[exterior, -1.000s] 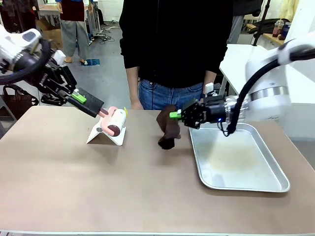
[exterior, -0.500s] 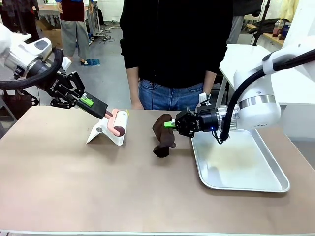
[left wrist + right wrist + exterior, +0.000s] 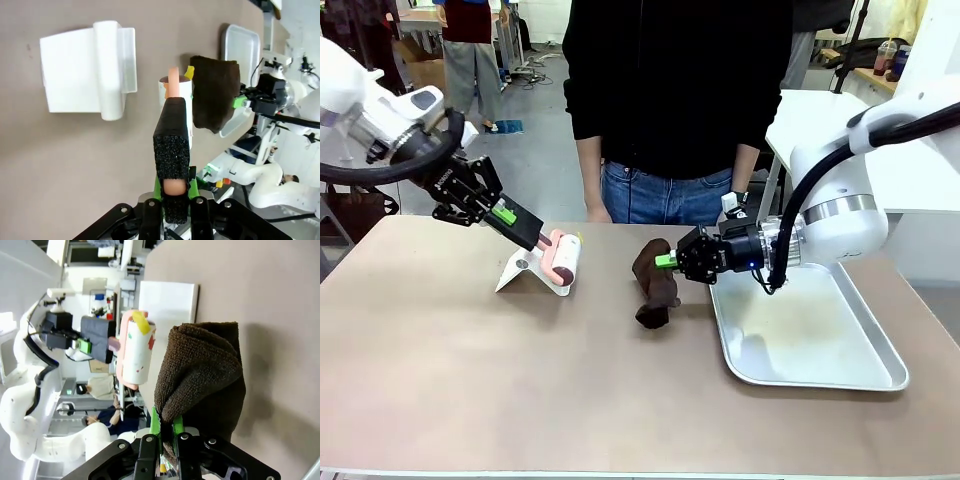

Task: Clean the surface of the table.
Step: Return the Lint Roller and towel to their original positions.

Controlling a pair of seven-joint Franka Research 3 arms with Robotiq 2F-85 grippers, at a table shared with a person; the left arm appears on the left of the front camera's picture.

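Table [image 3: 520, 380], wide and taupe-topped, spans the near part of the front view, with a person in a black top standing at its far edge. The left gripper [image 3: 516, 222] comes in from the far left, its jaws clamped shut on the handle of a pink lint roller [image 3: 563, 258], whose white roll hangs just over a white folded stand [image 3: 525, 272] on the table's far-left part. Compared with a second ago, this gripper sits a little lower and further right, and the roller has come down closer to the stand. The right gripper [image 3: 667, 262] reaches in from the right, closed tight on the top of a dark brown cloth [image 3: 655, 285] that hangs above the tabletop near the middle. Against the earlier pictures, that gripper and cloth have shifted slightly left, away from the shiny metal tray [image 3: 810, 330] lying on the right side. The tray has not moved.
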